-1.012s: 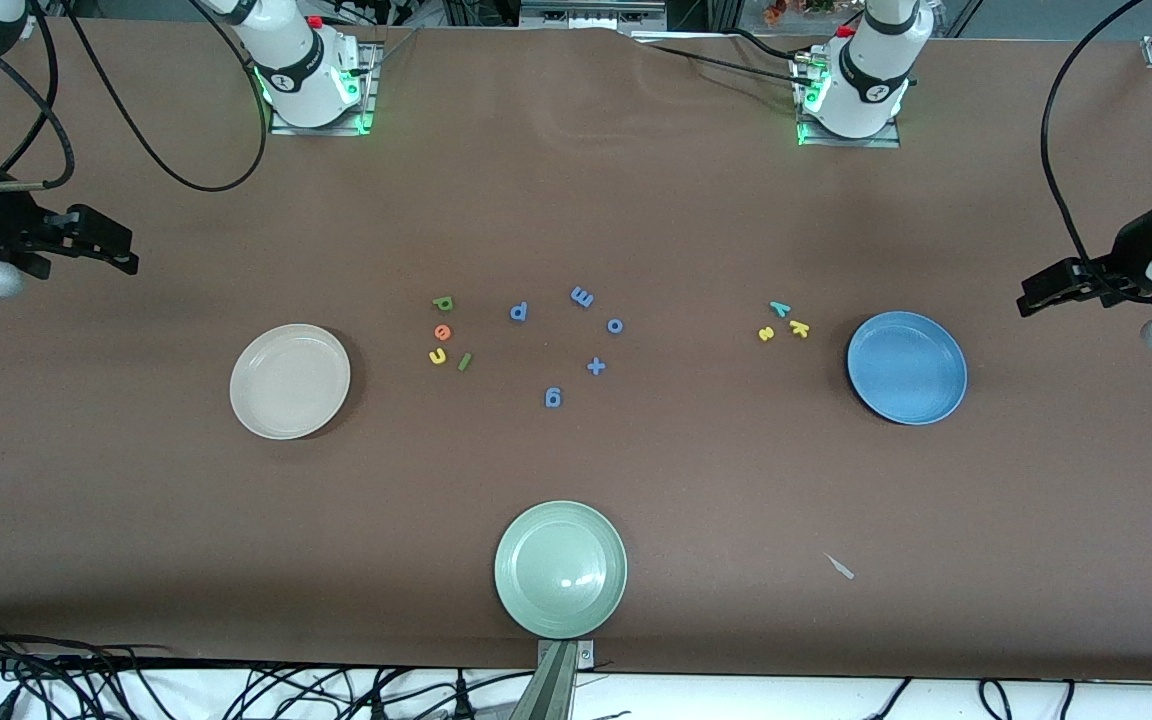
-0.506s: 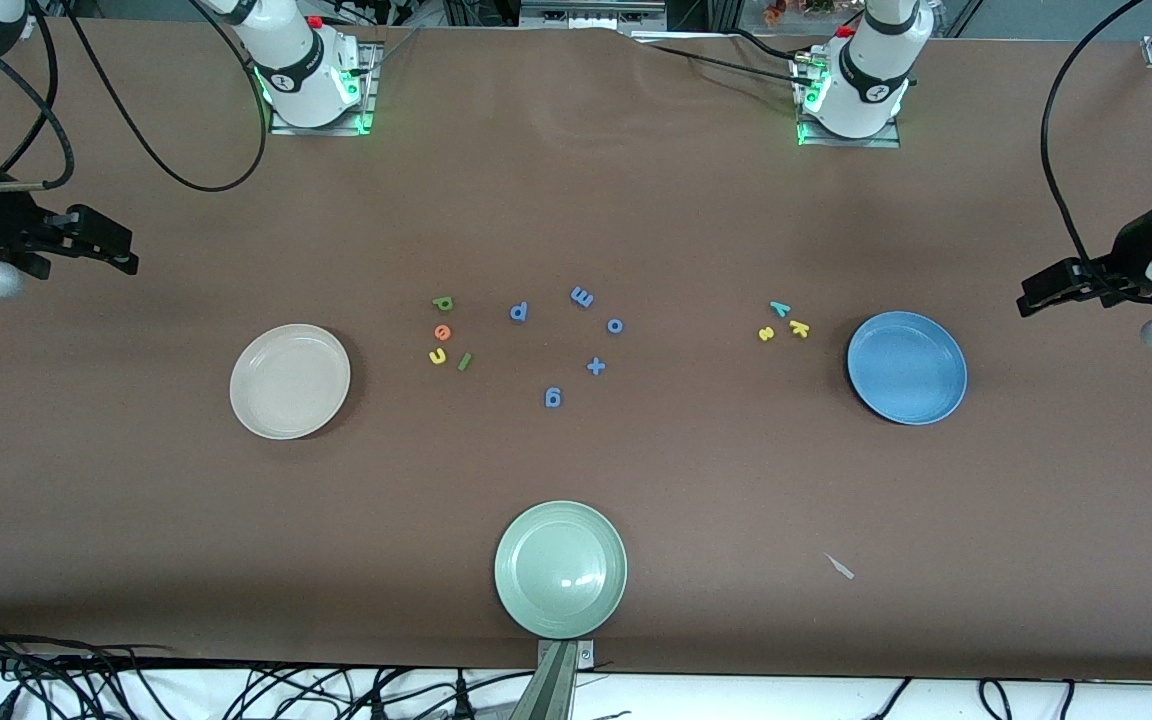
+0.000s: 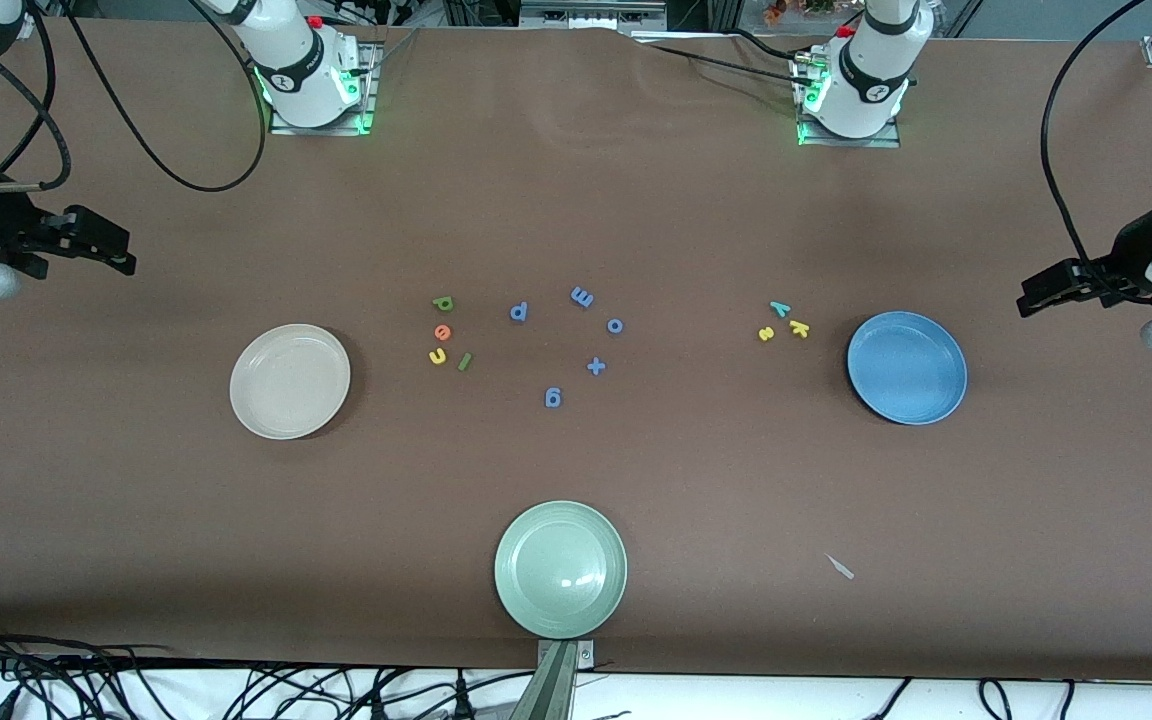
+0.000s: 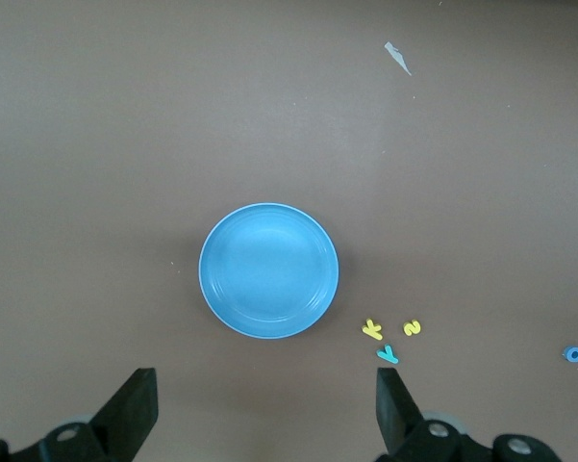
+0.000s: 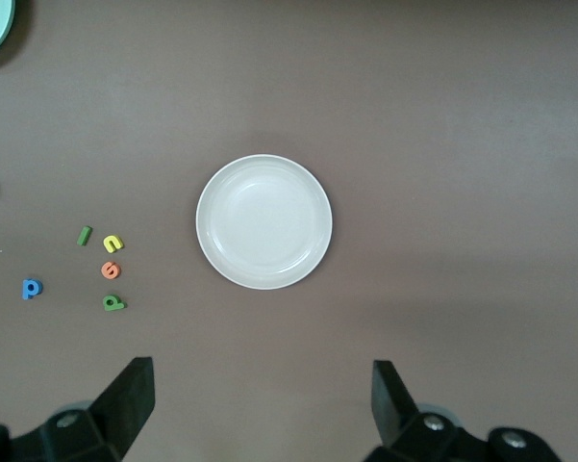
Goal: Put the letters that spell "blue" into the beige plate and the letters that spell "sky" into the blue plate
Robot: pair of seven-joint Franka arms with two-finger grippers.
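Both my claws, left claw (image 4: 260, 409) and right claw (image 5: 260, 404), hang released over brown matte counter (image 3: 576, 200); smooth round blue plate (image 4: 268, 270), round cream-beige plate (image 5: 263, 221), tiny foam letters unread.

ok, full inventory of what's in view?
beige plate: 1, cream, toward the right arm's end.
blue plate: 1, blue, toward the left arm's end.
green plate: 1, pale green, nearest the front camera.
"blue" letters: 4, green, orange, yellow, dark green, beside beige plate.
"sky" letters: 3, teal, two yellow, beside blue plate.
blue letters and plus sign: 5, table middle.
scrap: 1, pale.
right gripper: open, waiting.
left gripper: open, waiting.
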